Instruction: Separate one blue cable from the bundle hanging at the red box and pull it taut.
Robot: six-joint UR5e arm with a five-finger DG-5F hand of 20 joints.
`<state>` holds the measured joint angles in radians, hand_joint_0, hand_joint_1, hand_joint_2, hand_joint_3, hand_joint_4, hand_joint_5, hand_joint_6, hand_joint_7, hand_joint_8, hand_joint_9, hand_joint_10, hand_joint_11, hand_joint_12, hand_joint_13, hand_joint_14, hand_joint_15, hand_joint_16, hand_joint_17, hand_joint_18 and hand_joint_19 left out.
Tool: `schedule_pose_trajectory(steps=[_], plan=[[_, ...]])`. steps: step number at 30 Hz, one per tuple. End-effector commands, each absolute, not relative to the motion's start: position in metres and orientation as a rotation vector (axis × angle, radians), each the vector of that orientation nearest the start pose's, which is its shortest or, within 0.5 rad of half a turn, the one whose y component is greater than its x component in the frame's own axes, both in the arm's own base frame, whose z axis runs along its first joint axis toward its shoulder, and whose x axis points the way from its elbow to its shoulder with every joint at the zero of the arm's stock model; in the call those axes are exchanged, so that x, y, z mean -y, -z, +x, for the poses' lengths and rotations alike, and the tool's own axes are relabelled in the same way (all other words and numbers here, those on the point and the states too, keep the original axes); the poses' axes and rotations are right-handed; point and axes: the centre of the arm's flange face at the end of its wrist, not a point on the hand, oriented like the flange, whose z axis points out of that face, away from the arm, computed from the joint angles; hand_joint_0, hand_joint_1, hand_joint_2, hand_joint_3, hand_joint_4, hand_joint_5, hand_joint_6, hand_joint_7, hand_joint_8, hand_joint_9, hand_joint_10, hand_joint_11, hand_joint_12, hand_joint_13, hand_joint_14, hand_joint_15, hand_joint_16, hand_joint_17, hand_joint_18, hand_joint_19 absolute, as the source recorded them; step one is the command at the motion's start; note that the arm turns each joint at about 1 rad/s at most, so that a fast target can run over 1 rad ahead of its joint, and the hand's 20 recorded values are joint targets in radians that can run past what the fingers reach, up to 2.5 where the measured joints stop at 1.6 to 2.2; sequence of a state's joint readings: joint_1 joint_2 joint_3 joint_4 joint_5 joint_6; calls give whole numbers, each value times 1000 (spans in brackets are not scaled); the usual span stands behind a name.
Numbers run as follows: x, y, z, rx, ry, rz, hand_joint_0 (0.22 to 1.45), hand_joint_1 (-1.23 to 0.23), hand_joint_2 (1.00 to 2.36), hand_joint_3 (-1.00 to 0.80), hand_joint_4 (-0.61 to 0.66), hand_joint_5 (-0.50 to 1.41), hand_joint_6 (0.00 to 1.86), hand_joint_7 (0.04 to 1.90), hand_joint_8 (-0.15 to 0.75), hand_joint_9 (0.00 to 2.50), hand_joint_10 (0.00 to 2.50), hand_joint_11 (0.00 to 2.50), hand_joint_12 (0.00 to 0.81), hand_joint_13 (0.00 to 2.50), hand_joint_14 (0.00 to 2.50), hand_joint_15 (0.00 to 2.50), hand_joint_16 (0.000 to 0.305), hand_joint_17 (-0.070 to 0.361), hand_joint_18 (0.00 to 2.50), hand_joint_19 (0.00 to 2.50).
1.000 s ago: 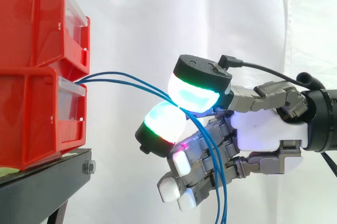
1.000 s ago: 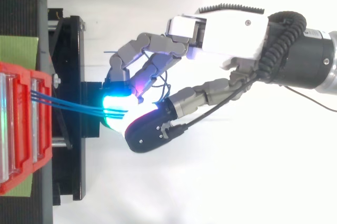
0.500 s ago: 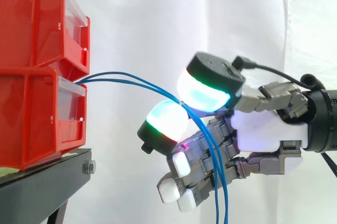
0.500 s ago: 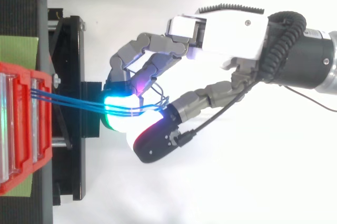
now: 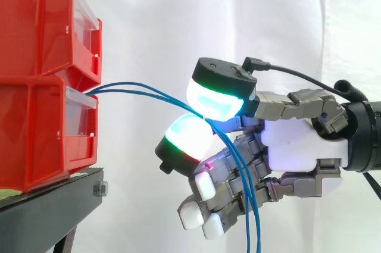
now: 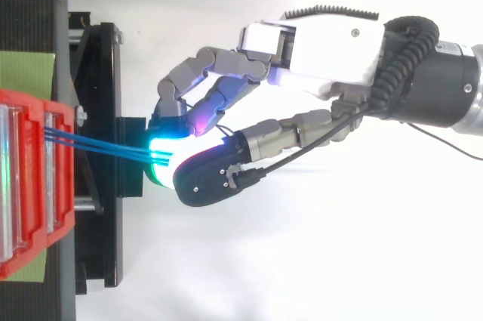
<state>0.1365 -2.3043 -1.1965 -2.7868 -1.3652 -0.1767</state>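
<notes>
Cables (image 6: pixel 98 146) level from red box (image 5: pixel 36 140), then downward through robot hand (image 5: pixel 297 146).

Hand closed in a pinch, wrist level

In the side view the hand (image 5: pixel 297 146) extends leftward from a horizontal wrist. Its thumb pad (image 5: pixel 214 95), glowing cyan and green, presses down against a white-glowing fingertip (image 5: pixel 187 137), pinching the blue cables (image 5: pixel 143 90). The remaining fingers curl downward beneath the palm.
</notes>
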Motion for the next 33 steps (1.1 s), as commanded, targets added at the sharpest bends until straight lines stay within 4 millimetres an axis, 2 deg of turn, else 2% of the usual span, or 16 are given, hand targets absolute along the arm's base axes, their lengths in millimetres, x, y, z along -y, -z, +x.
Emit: schedule_pose_trajectory(steps=[1,6,12,17,33], plan=[[50,-240,763,-1246,-1023,1116,641,-701,1022,-202,57,-202,910,1082,296,880,22,759,324,748,20,477,42,94,645,578],[50,-239,763,-1247,-1023,1118,703,-782,1020,-259,0,-211,933,1063,283,863,23,767,320,745,18,465,41,93,654,551],[50,-240,763,-1246,-1023,1116,797,-840,1000,-500,-53,-212,940,1040,260,860,23,774,303,734,18,455,40,90,630,529],[50,-239,763,-1247,-1022,1117,808,-868,1000,-500,-85,-208,935,1047,238,872,22,759,299,734,19,445,38,86,632,503],[51,-240,763,-1244,-1023,1118,731,-900,1000,-500,-34,-199,923,1051,226,903,21,765,298,739,19,438,37,84,632,493]])
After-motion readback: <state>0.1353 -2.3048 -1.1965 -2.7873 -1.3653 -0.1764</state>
